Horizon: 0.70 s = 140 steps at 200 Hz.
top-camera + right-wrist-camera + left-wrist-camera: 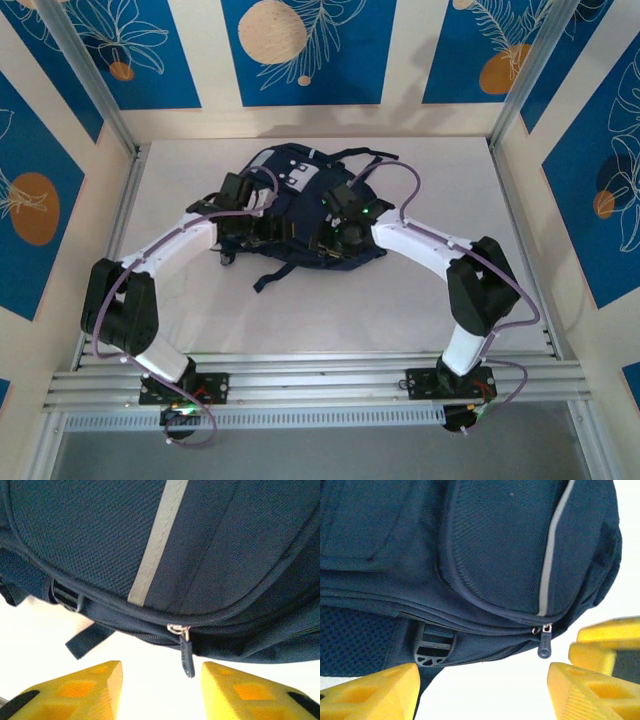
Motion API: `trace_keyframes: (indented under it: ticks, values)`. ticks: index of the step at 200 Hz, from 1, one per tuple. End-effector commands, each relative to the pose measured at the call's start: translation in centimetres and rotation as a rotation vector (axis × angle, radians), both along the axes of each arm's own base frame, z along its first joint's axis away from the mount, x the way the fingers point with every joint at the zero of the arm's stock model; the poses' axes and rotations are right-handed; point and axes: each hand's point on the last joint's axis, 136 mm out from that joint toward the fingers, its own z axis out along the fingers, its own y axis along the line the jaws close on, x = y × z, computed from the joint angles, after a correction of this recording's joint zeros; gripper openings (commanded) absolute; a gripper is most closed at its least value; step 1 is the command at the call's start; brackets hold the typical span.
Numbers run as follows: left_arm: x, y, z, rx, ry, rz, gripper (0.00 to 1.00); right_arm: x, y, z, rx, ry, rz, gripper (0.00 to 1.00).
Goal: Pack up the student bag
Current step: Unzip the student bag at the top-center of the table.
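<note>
Toward the far middle of the white table (pixel 200 320), the student bag (pixel 300 210) is lying flat, with one strap trailing toward the near side. Its dark fabric is sagging and creasing along the seams. I judge it soft and floppy, fairly light, and likely to slump or slide on the smooth surface rather than keep its shape when one corner is pulled.

The broad panels are offering nothing firm to pinch. The better holds look to be the small hard parts. One is the zipper pull (pixel 186 659) hanging from the curved seam below the grey trim (pixel 157 540). Others are the plastic buckle (pixel 434 647) and the loose webbing strap (pixel 86 641). So small a pull is likely to slip out of a weak pinch. Tugging it will probably drag the whole bag unless the other arm is pinning the fabric.

The right gripper (pixel 161 666) is standing with its yellow fingers apart. The zipper pull is dangling between them, touching neither as far as I can see, so it is grasping nothing. The left gripper (pixel 482 680) is spread wide and released. A dark pull tab (pixel 544 645) is hanging just above its right-hand finger, and I cannot tell whether it is the same pull. From above, both arms are reaching in over the bag from either side.
</note>
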Motion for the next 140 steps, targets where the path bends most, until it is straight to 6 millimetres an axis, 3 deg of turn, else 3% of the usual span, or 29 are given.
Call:
trace_keyframes:
  ticks: [1, 64, 80, 140]
  values:
    - [0.9, -0.5, 0.6, -0.066, -0.008, 0.052, 0.68, -0.5, -0.7, -1.1, -0.065, 0.006, 0.009, 0.43]
    - [2.7, -1.4, 0.4, -0.144, -0.006, 0.142, 0.70, 0.7, -0.1, -3.7, -0.183, -0.003, 0.019, 0.36]
    - [3.2, -1.3, -0.5, -0.138, 0.004, 0.163, 0.70, 0.7, 0.1, -4.4, -0.191, 0.001, 0.027, 0.35]
    - [4.3, -1.2, -5.3, -0.050, 0.065, 0.215, 0.71, 0.4, 0.1, -5.5, -0.198, 0.017, 0.051, 0.02]
